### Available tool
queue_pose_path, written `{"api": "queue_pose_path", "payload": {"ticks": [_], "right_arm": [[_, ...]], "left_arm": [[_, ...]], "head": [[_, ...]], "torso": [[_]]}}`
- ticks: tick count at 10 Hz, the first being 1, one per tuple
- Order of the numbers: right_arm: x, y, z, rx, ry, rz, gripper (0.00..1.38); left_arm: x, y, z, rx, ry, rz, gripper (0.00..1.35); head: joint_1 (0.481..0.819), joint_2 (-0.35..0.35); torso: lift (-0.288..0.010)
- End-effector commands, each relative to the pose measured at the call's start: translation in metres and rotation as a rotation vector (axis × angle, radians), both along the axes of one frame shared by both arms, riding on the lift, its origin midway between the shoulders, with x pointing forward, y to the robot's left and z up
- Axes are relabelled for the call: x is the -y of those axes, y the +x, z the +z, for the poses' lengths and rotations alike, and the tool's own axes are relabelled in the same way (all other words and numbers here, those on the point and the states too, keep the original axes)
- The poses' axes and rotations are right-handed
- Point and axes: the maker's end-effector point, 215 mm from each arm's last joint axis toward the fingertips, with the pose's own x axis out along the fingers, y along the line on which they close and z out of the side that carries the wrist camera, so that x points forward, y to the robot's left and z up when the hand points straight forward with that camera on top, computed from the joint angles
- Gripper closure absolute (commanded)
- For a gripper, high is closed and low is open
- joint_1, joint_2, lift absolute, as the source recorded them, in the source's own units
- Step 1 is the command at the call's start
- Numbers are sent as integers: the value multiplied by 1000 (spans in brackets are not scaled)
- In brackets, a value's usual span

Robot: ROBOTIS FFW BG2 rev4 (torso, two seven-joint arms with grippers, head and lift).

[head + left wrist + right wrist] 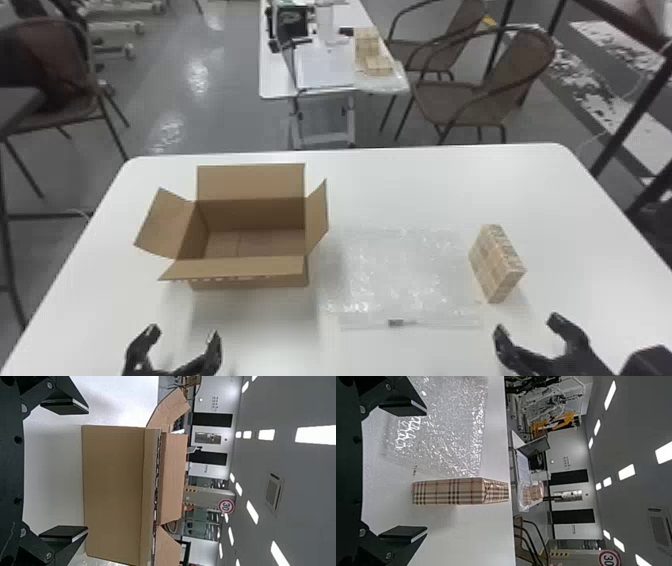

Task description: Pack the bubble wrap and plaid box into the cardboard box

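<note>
Two chief risks for your log, both judgements. Item: plaid box [495, 265], upright on a narrow side at the robot's right edge of the bubble wrap; it could topple if you bring a finger in off-line and nudge it before closing. Item: bubble wrap [400, 270], flat on the table [575, 200] between the two boxes; your fingers may skate over so thin a sheet, or it may snag on a flap if you carry it in low.

Count, for your check:
- Cardboard box [255, 212]: one, upright, top open, on the robot's left.
- Flaps [165, 227]: four, all folded outward.
- Bubble wrap: one sheet, outside the carton.
- Plaid box: one, likewise unpacked.
- Grippers: two. Your left gripper [183, 331], fingers wide, holding nothing, near the carton's front; your right gripper [528, 325], wide and unladen, near the plaid box.
</note>
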Motion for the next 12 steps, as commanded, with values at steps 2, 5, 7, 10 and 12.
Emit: {"api": "queue_pose_path", "payload": {"ticks": [2, 5, 7, 10, 12], "right_arm": [[0, 1, 0, 0, 2, -1, 233], [1, 1, 0, 1, 4, -5, 233], [1, 1, -1, -2, 6, -7, 234], [4, 15, -2, 5, 6, -23, 233], [5, 26, -2, 11, 1, -25, 233]], "left_arm": [[2, 0, -1, -2, -9, 1, 229], [2, 0, -1, 0, -13, 2, 229], [2, 0, -2, -1, -15, 2, 231], [3, 0, -3, -4, -21, 2, 229], [6, 1, -3, -2, -32, -1, 229]], "head": [[695, 28], [695, 27], [695, 25], [695, 22], [695, 17]], "torso": [[-89], [-89], [-89], [-89], [-89]]}}
